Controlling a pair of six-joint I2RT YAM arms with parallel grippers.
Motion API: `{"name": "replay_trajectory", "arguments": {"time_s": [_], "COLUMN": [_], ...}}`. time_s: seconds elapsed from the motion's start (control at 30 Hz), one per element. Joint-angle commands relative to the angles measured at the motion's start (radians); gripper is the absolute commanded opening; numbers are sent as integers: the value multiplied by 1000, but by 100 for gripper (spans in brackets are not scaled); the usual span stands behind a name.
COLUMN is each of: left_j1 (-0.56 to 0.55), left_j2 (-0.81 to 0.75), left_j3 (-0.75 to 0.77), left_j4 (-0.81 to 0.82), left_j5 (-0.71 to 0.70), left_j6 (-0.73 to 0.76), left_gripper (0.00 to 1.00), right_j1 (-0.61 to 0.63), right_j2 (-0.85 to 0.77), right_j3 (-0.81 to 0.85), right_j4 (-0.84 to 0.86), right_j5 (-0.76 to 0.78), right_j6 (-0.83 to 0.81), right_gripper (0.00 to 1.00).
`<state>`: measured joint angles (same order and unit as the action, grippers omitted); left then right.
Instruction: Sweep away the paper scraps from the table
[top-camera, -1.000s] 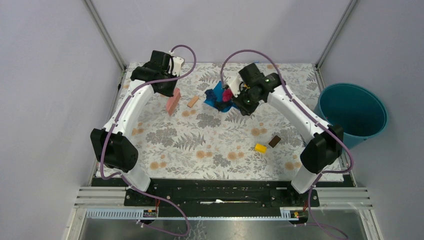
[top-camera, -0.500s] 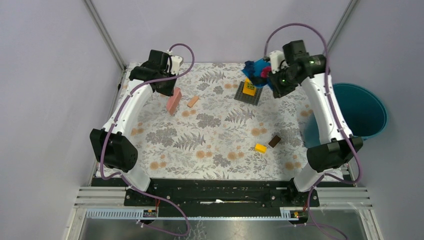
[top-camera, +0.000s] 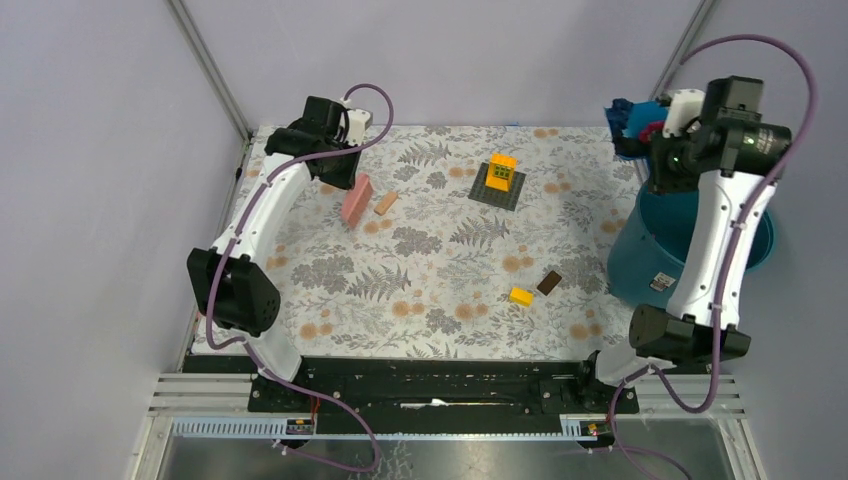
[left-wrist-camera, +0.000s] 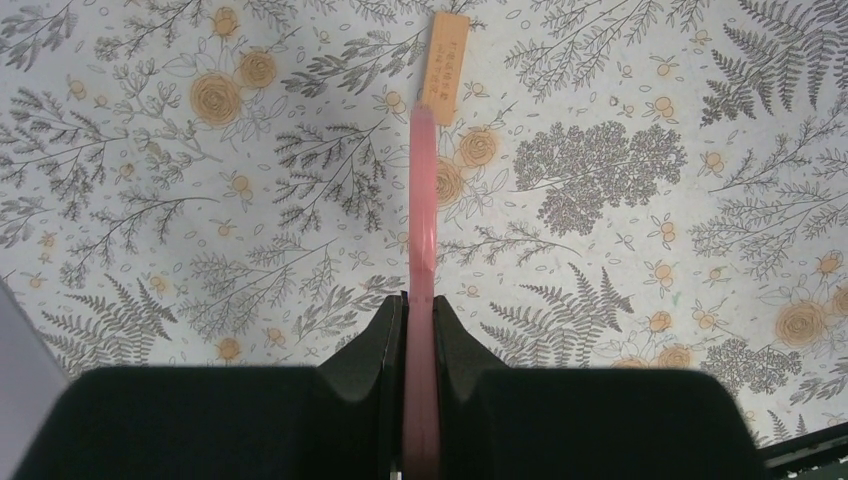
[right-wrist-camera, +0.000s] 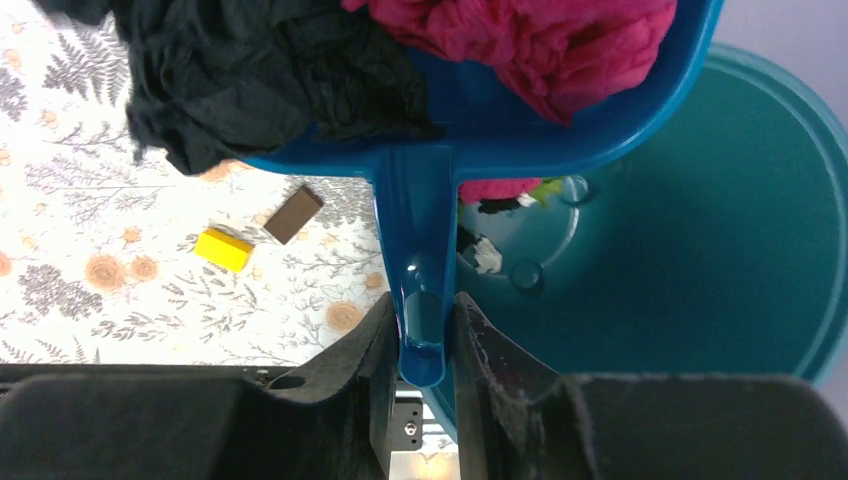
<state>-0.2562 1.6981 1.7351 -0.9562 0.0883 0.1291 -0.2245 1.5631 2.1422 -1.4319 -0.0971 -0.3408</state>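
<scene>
My right gripper (right-wrist-camera: 421, 318) is shut on the handle of a blue dustpan (right-wrist-camera: 480, 130), raised at the table's far right corner (top-camera: 640, 122). Magenta paper scraps (right-wrist-camera: 540, 40) and black ones (right-wrist-camera: 260, 70) lie in the pan. More scraps (right-wrist-camera: 500, 200) rest at the bottom of the teal bucket (right-wrist-camera: 700, 250) beneath it. My left gripper (left-wrist-camera: 420, 305) is shut on a flat pink scraper (left-wrist-camera: 422, 230), held over the far left of the table (top-camera: 420, 280); in the top view the scraper (top-camera: 356, 200) hangs next to a small wooden block (top-camera: 386, 203).
A wooden block (left-wrist-camera: 446, 55) lies just beyond the scraper's tip. A yellow brick on a dark baseplate (top-camera: 499, 180) stands at the back middle. A yellow block (top-camera: 520, 296) and a brown block (top-camera: 548, 283) lie front right. The teal bucket (top-camera: 745, 235) stands off the table's right edge.
My right arm has swung the loaded dustpan from the table's back middle up and rightward to above the bucket, uncovering the baseplate. The left arm with the scraper has barely moved.
</scene>
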Motion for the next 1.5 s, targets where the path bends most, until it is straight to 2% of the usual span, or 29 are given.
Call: {"name": "replay_trajectory", "arguments": {"time_s": [0.0, 0.13, 0.3, 0.5, 0.7, 0.97, 1.23, 1.47], "left_j1": [-6, -5, -4, -4, -5, -5, -4, -4], "left_j2": [20, 38, 63, 83, 91, 100, 108, 111], "left_j3": [58, 80, 106, 115, 113, 133, 144, 151], "left_j4": [22, 16, 12, 13, 13, 13, 10, 7], "left_j5": [32, 50, 64, 79, 86, 88, 92, 103], "left_j6": [-13, -17, -21, -26, -24, -22, -22, -23], "left_gripper": [0, 0, 0, 0, 0, 0, 0, 0], "right_j1": [-112, -266, -474, -490, -490, -490, -490, -490], "right_j2": [-118, -180, -207, -210, -126, 17, 2, -56], "right_j3": [-52, -148, -194, -181, -139, 8, -33, -114], "right_j4": [-56, -57, -56, -56, -54, -53, -49, 63], "right_j5": [18, 90, 136, 255, 434, 455, 415, 426], "right_j6": [-50, -112, -295, -607, -956, -996, -1016, -1095], "right_gripper": [0, 0, 0, 0, 0, 0, 0, 0]}}
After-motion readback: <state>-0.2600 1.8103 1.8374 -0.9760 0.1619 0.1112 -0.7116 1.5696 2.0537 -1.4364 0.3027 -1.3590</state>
